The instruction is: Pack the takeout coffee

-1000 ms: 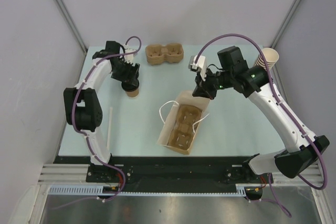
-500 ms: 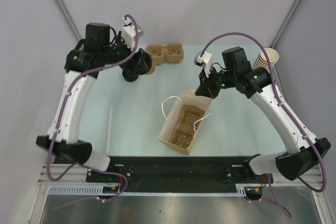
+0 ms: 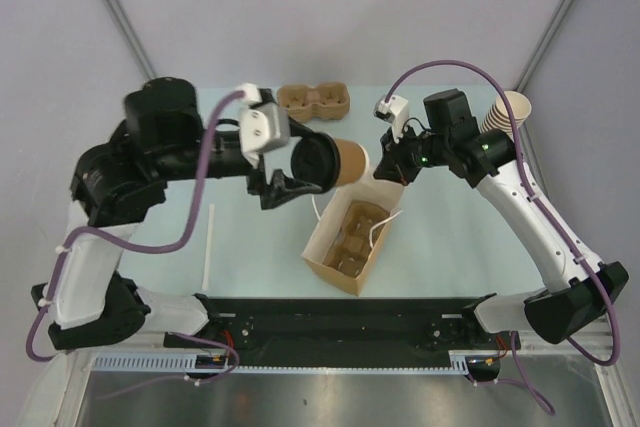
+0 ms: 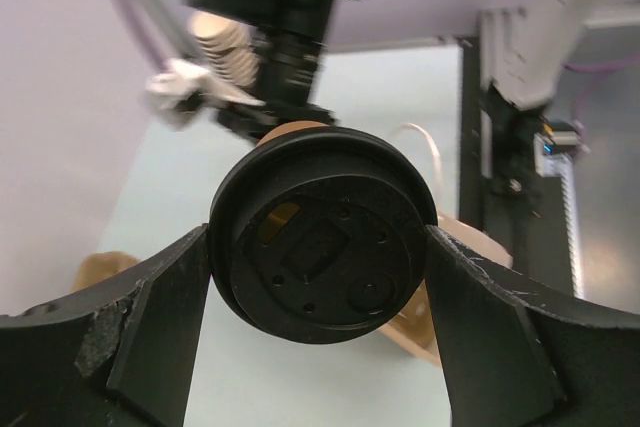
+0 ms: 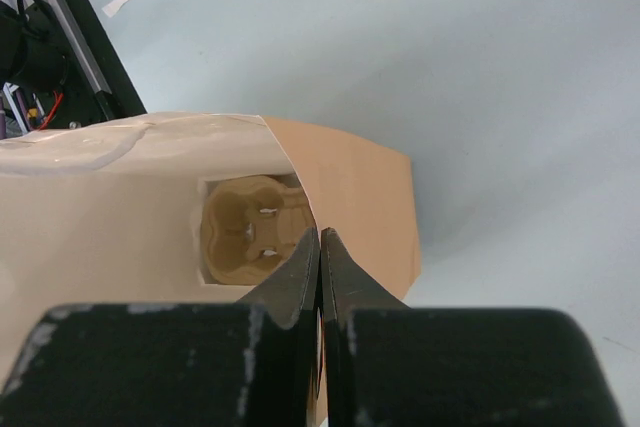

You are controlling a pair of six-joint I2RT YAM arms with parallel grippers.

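The takeout coffee, a tan paper cup [image 3: 352, 160] capped with a black lid [image 3: 314, 163], hangs tipped on its side in the air just over the far left edge of the paper bag [image 3: 345, 237]. My left gripper [image 3: 303, 175] is shut on it, fingers pressing both sides of the lid [image 4: 320, 247]. In the left wrist view the lid's top faces the camera and only a sliver of the cup [image 4: 298, 128] shows behind it. My right gripper [image 5: 320, 237] is shut on the bag's rim [image 5: 290, 167], holding the open bag at its far right corner [image 3: 388, 173].
A brown pulp two-cup tray [image 5: 245, 227] lies at the bottom of the bag. A second pulp tray [image 3: 313, 103] sits at the table's back. A stack of cups [image 3: 508, 110] stands at the far right edge. A white straw [image 3: 208, 247] lies front left.
My left arm lifted the lidded cup off the table at back left, swung it right toward the bag and tipped it sideways. The right gripper kept its pinch on the bag rim.
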